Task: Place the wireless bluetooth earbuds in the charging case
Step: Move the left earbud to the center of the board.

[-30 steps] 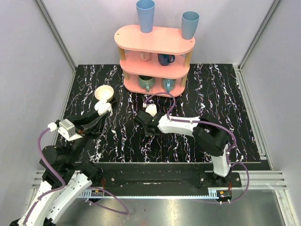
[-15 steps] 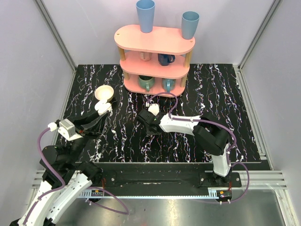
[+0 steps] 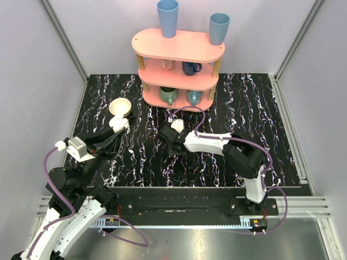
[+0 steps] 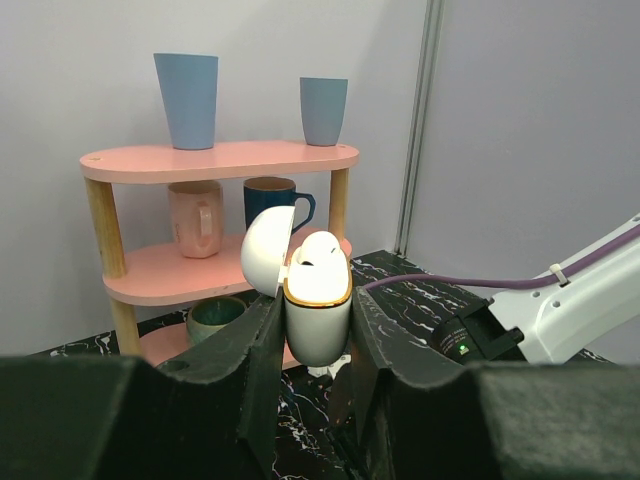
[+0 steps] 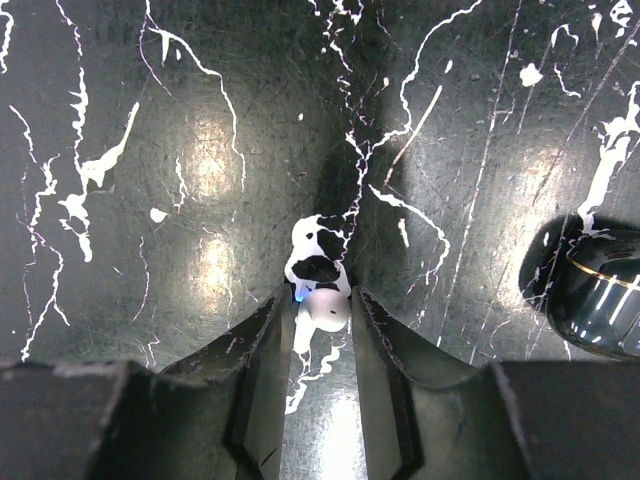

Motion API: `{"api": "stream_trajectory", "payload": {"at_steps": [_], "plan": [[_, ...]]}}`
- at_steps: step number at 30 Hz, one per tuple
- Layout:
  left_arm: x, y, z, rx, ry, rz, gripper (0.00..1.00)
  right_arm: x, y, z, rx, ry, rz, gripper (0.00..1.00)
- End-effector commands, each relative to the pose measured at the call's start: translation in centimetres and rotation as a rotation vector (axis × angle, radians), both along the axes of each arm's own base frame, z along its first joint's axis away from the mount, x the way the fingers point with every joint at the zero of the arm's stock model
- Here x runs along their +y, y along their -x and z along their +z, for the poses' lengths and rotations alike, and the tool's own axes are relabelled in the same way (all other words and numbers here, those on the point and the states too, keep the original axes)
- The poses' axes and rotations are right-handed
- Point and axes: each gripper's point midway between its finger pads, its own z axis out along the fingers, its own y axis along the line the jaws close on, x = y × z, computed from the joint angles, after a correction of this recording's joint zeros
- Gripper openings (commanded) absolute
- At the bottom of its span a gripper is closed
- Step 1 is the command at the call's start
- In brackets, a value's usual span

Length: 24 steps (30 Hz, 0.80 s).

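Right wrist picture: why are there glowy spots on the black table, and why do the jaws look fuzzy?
Right wrist view: the glossy table mirrors light as soft bright patches; the jaws sit too close to the lens, so they blur, while the earbud between them looks fairly sharp. Left wrist view: same blur on the dark jaws, the case crisp.

- Left gripper [image 4: 316,312], reaching forward, is clamped on a white rounded plastic charging case [image 4: 318,338].
- Right gripper [image 5: 322,298], pointing down, nips a small white earbud [image 5: 328,312] between narrow jaws.
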Motion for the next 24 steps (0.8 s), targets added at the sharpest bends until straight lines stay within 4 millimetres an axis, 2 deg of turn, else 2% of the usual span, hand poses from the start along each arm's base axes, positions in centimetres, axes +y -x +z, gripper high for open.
{"api": "stream_trajectory", "payload": {"at_steps": [1, 11, 18, 24], "plan": [[-0.2, 0.1, 1.0, -0.030, 0.028, -0.013, 0.00, 0.5, 0.3, 0.9, 0.019, -0.060, -0.018, 0.38], [-0.2, 0.2, 1.0, -0.032, 0.025, -0.014, 0.00, 1.0, 0.3, 0.5, 0.028, -0.061, 0.021, 0.36], [-0.2, 0.1, 1.0, -0.029, 0.027, -0.016, 0.00, 1.3, -0.2, 0.8, -0.002, -0.024, 0.134, 0.33], [-0.2, 0.2, 1.1, -0.033, 0.029, -0.017, 0.00, 1.1, 0.0, -0.1, -0.012, 0.026, 0.271, 0.32]]}}
